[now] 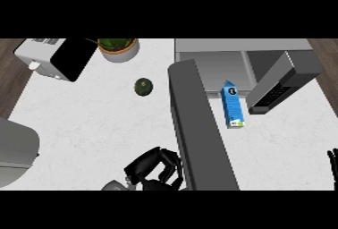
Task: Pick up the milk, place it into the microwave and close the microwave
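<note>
Left hand (pixel 155 169) curled low, milk (pixel 233 103) well apart, upper right.

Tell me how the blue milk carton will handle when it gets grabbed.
The milk carton is long and narrow and lies on its side, so a push near its top would probably turn it. Its flat sides suggest it should not roll and should give the fingers plain faces to close on. It looks like a stiff box, though how heavy it is cannot be told.

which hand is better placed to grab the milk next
Probably the right hand. It shows at the right edge, on the same side of the open microwave door as the milk carton. The left hand is curled on the far side of that door, which blocks its path.
</note>
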`<state>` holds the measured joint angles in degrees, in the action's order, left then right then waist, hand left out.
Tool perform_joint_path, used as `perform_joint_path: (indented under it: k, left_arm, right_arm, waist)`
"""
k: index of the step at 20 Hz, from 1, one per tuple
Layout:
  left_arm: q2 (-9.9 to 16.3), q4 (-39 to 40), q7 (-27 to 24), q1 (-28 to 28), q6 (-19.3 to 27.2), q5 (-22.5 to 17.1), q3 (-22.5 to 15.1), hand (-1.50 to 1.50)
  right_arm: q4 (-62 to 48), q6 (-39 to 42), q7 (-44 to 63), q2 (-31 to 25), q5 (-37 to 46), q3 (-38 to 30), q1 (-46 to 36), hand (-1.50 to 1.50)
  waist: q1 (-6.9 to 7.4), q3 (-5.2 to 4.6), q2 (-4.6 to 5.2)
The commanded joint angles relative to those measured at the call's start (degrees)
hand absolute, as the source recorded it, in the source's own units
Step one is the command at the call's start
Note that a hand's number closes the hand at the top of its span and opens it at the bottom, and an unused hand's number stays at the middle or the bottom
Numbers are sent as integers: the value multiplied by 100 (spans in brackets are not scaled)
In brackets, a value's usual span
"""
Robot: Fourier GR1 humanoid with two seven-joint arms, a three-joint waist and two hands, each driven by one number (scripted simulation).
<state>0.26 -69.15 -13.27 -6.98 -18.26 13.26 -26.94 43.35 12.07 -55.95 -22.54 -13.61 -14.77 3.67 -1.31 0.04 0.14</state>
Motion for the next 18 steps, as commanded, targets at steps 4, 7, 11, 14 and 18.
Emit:
perform_joint_path:
  k: [4,7,11,14,18]
  left_arm:
    - [-25,1316,-112,-1122,763,-634,-1368,150]
    - [-25,1404,-144,-1375,1007,-1113,-1930,150]
    - [-23,1305,-654,-1188,2007,-1675,-2756,150]
    - [-21,1123,-633,-1516,2465,-2132,-2959,150]
    - [-20,1108,-462,-1909,2852,-2629,-3128,-150]
  right_arm:
    - [142,895,-326,-385,-211,-41,56,-150]
    - [225,911,-360,-353,-215,55,-101,-150]
    - [509,1009,-426,-301,-178,278,98,-150]
    - [1089,855,-139,-226,-232,433,212,-150]
    - [1386,834,214,-285,-316,569,-115,-150]
  waist:
    - [-99,-10,19]
    - [-117,-8,27]
    - [-262,-14,47]
    - [-400,-31,37]
    - [-593,-42,83]
